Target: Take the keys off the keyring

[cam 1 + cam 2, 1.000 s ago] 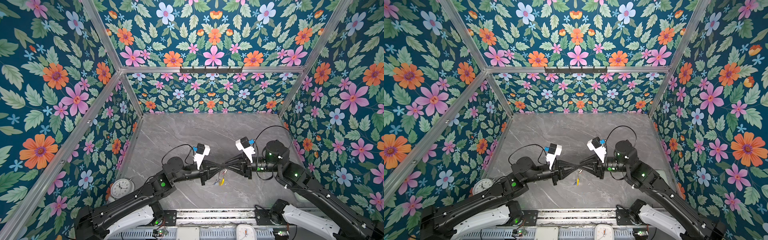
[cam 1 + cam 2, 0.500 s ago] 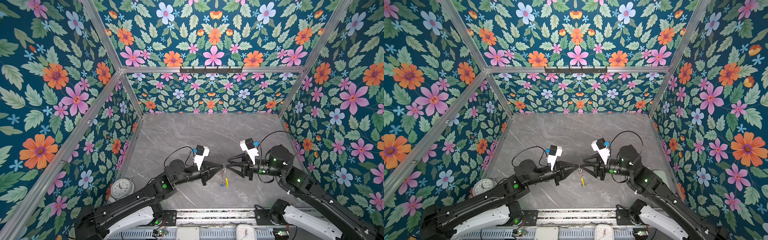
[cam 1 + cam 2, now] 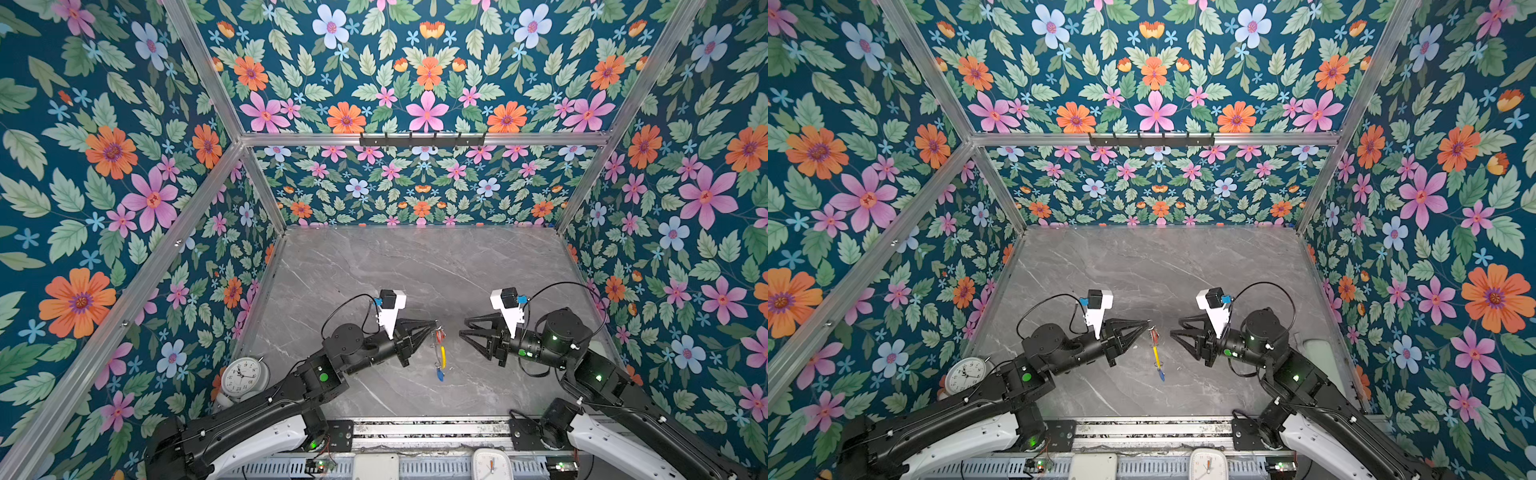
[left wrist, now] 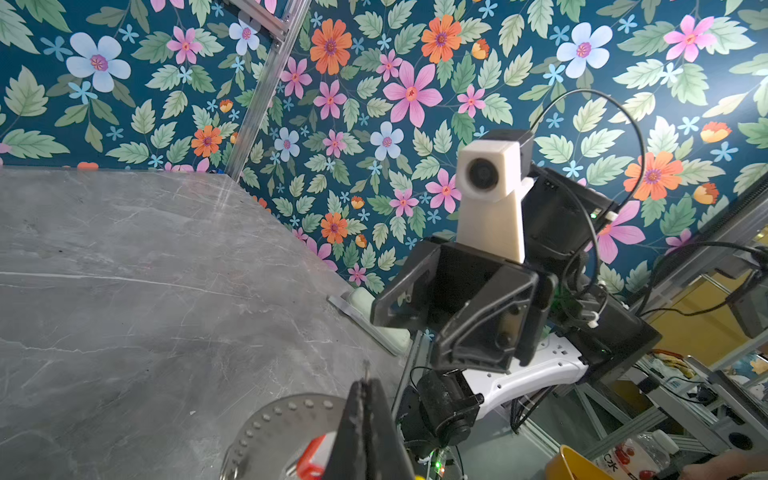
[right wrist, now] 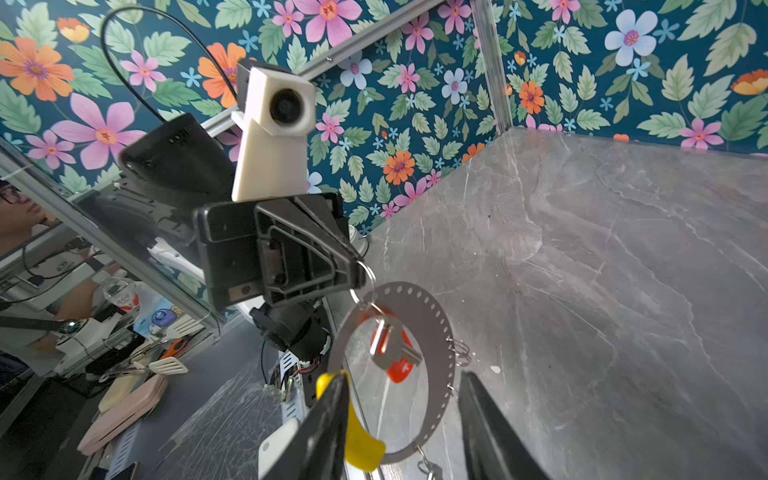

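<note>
**Keyring dangles from closed left tips; right jaws open and empty**

The left gripper [image 3: 434,322] is pinched closed on a small ring [image 5: 365,278] at the top of the keyring [image 5: 436,324]. The whole bunch hangs straight below its tips. The right gripper [image 3: 462,325] faces it, jaws apart with nothing between them, just short of the keyring.

The red key [image 5: 388,347] hangs inside the keyring, just under the left tips. The blue key [image 3: 439,376] sits at the low end, farthest from them, past the yellow sleeve [image 5: 361,440].

The keyring looks like a flat perforated metal band. I judge it light, stiff and slick, and free to swing and twist on that single pinch. The keys are small and hard, and likely to slip between the pads. The red key's broad flat faces, close to its ring, look the surest hold for the right jaws. The sleeve would give a softer grip for steadying.
</note>
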`<state>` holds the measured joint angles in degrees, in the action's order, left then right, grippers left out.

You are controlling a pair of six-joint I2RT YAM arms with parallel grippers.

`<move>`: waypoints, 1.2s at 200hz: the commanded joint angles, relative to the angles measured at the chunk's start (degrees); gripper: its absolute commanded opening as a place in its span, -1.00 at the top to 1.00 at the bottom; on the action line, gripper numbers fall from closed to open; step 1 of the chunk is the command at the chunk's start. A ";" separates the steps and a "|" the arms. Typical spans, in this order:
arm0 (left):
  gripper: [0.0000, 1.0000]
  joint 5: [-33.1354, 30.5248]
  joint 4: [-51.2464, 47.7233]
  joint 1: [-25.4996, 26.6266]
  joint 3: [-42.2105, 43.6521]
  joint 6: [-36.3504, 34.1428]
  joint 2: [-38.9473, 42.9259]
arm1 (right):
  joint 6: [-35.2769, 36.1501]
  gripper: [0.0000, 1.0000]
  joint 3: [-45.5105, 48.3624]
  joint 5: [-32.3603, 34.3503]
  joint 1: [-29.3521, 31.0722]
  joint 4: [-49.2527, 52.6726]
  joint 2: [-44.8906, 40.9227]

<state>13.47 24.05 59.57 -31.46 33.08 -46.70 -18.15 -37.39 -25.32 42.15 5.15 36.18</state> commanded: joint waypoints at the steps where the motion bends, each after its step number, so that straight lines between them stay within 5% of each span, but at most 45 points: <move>1: 1.00 0.19 4.81 -0.04 0.48 1.15 -0.12 | 0.69 0.07 1.79 -0.15 0.20 -4.02 0.05; 105: 1.00 3.64 8.72 0.00 -0.08 3.04 -3.55 | 4.79 0.00 1.76 2.24 5.56 -9.47 7.53; 178: 1.00 4.81 8.63 -0.04 -0.09 3.48 -3.31 | 6.96 0.12 -0.29 1.63 5.66 -7.55 8.13; 240: 1.00 5.60 9.87 -0.03 -0.15 3.91 -3.22 | 7.54 0.40 -1.07 -0.52 5.67 -7.22 10.15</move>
<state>18.15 30.46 59.57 -31.11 36.93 -50.17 -11.38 -38.11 -24.53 47.79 -1.04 45.91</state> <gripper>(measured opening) 0.050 0.305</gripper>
